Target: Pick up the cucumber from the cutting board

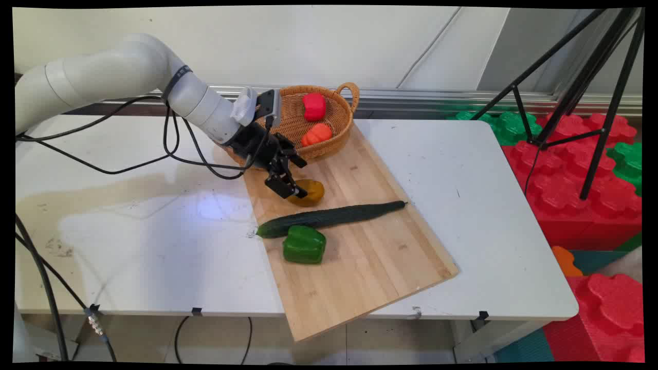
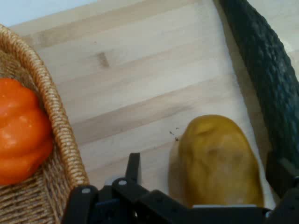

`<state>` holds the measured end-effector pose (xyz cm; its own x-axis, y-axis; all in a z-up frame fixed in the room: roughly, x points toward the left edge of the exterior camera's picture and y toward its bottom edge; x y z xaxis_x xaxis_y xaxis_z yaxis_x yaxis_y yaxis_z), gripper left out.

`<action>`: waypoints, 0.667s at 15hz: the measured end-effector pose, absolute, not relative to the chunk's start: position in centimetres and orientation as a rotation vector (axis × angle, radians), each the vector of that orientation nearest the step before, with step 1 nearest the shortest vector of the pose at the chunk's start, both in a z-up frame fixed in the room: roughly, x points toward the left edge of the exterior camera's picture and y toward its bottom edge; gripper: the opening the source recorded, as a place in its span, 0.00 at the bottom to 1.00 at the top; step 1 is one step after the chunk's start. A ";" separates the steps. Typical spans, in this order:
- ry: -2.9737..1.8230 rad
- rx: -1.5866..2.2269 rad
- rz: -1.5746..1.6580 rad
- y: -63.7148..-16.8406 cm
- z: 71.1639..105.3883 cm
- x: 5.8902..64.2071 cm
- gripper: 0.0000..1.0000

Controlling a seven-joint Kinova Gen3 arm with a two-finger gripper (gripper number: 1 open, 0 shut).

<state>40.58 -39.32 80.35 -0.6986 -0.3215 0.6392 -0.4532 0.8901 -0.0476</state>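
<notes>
On the wooden board (image 1: 360, 257), just near of the basket (image 1: 336, 105), we see a potato (image 1: 310, 192), smooth, yellow-brown, oblong. Gripper (image 1: 290, 182) is spread wide, one finger either side of it, not yet pinching. Risk, we judge: the rounded skin could squirt out sideways toward the long dark cucumber (image 1: 331, 217) close by. Woven wicker basket holds a red pepper (image 1: 313, 106) and an orange one (image 1: 316, 134); a glossy green pepper (image 1: 304, 245) sits nearer.

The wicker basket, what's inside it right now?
The wicker basket holds a red pepper and an orange pepper. The arm and tool cover the basket's left part, so anything lying there cannot be seen.
</notes>
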 end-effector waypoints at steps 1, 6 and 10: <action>-2.398 0.552 0.269 -39.3 80.5 40.7 1.00; -2.368 0.541 0.280 -38.0 82.9 42.2 1.00; -2.337 0.538 0.276 -36.1 85.7 44.3 1.00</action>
